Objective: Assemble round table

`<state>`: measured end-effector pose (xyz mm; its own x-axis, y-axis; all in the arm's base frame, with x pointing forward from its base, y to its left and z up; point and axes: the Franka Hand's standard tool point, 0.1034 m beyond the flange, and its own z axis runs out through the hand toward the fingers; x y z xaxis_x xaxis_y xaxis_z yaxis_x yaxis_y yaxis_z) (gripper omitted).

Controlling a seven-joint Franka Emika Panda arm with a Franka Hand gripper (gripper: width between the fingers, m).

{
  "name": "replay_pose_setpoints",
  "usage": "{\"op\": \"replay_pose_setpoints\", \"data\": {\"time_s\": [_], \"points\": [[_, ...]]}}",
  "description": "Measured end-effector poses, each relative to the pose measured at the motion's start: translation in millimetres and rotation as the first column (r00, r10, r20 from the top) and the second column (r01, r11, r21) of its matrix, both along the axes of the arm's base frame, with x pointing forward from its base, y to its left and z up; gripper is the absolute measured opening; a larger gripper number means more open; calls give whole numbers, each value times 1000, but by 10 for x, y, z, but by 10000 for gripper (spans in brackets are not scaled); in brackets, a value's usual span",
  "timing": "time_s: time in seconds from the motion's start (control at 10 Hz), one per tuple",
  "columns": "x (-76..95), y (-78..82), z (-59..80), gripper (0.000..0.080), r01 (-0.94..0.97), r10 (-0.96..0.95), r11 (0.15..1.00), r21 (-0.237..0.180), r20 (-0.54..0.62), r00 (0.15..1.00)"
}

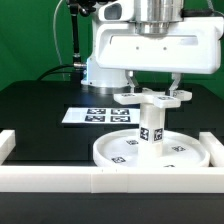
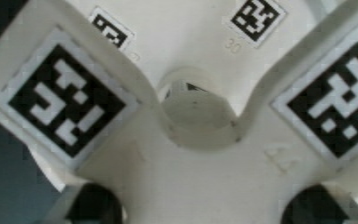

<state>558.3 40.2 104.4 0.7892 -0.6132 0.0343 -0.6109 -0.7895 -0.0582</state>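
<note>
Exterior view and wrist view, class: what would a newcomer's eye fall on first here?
In the middle of the black table, the round disc carries the upright cylindrical leg at its centre. The gripper reaches down over the leg, with the cross-shaped foot between its fingers. In the wrist view, the foot's big black-and-white tags fill the picture.

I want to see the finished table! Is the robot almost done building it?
Nearly! The short leg already stands upright in the middle of the round disc. Right now the gripper is at the cross-shaped foot on top of the leg. Whether the foot is fully fastened can't be seen, and letting go is left.
</note>
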Motion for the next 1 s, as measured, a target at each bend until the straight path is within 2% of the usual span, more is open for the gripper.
{"op": "replay_pose_setpoints", "data": {"time_s": [0.3,0.6,1.0], "points": [[-13,3,-2,439,329,-329,944,23,-9,944],[-9,12,1,439,604,-604,796,38,-18,797],[-11,8,-4,439,821,-820,568,56,-56,570]]}}
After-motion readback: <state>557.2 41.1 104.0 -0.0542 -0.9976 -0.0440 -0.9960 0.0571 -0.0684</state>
